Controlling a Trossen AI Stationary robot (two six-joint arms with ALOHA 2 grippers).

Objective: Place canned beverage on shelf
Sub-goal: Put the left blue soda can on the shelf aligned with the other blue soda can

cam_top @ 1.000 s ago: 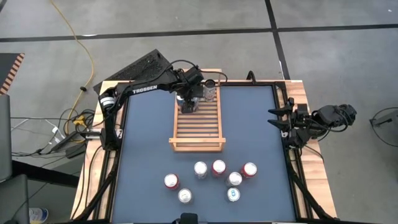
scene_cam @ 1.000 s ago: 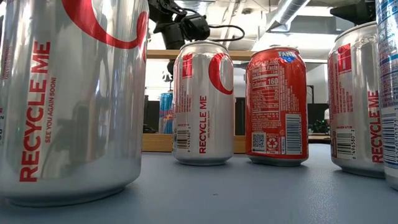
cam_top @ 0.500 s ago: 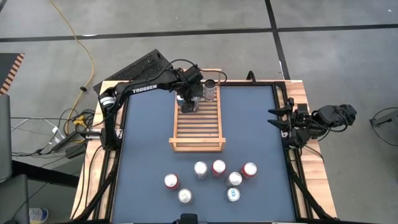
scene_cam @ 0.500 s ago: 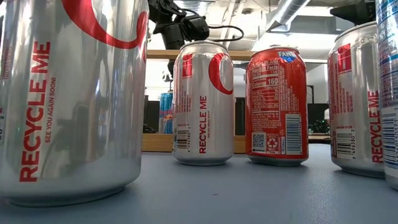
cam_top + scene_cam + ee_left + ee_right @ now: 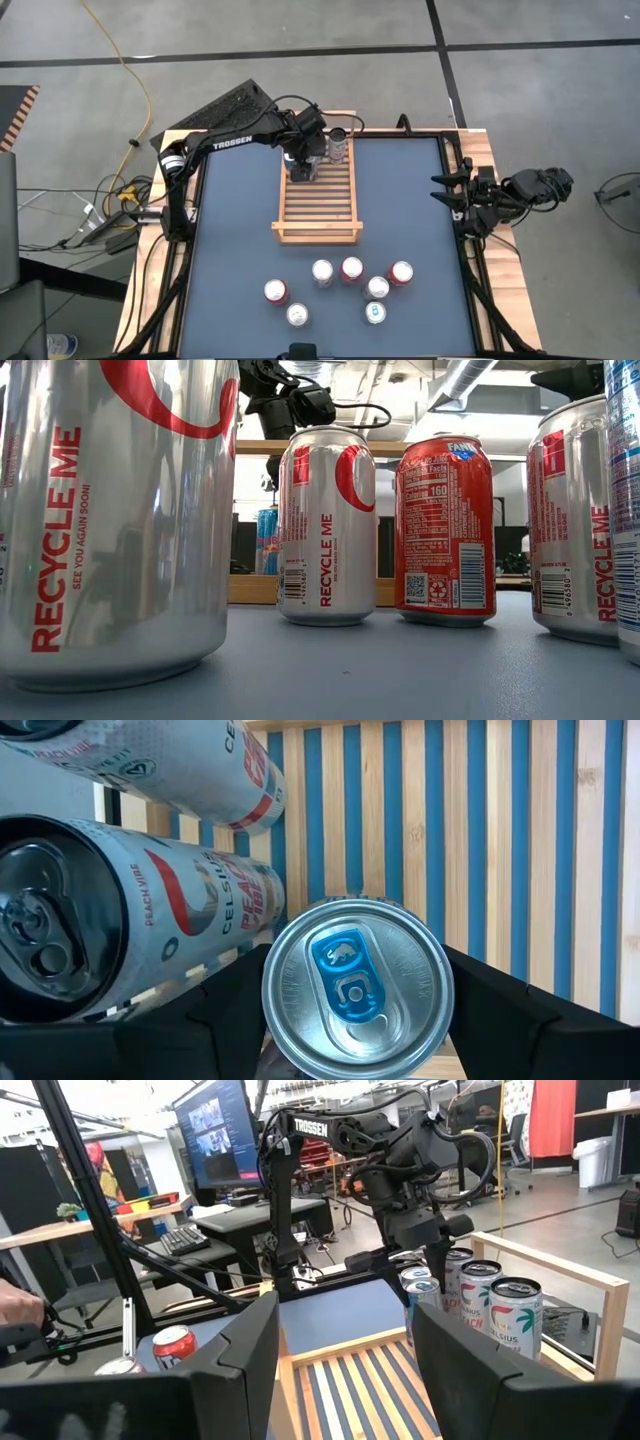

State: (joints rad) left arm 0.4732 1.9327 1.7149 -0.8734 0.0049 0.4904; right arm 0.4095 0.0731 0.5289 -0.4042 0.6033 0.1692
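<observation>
The shelf is seen lying flat on the blue bench, reaching from the far edge towards the middle. The left gripper is positioned over the far end of the shelf, and its two dark fingers are part open on either side of a blue-tabbed can. This can is upright over the slats, and whether its base touches them cannot be told. Just beside it, at the far rail, two white Celsius cans are standing on the shelf; in the right wrist view three cans are seen together there.

The right gripper is kept at the right edge of the bench, well apart from the shelf. Its fingers are spread wide with nothing between them.

Near the front edge of the bench seven more cans are grouped: a red one, a silver one, a red one, a red one, and three lighter tops around them. From the low view, a silver can and a red Fanta can are seen upright side by side.
</observation>
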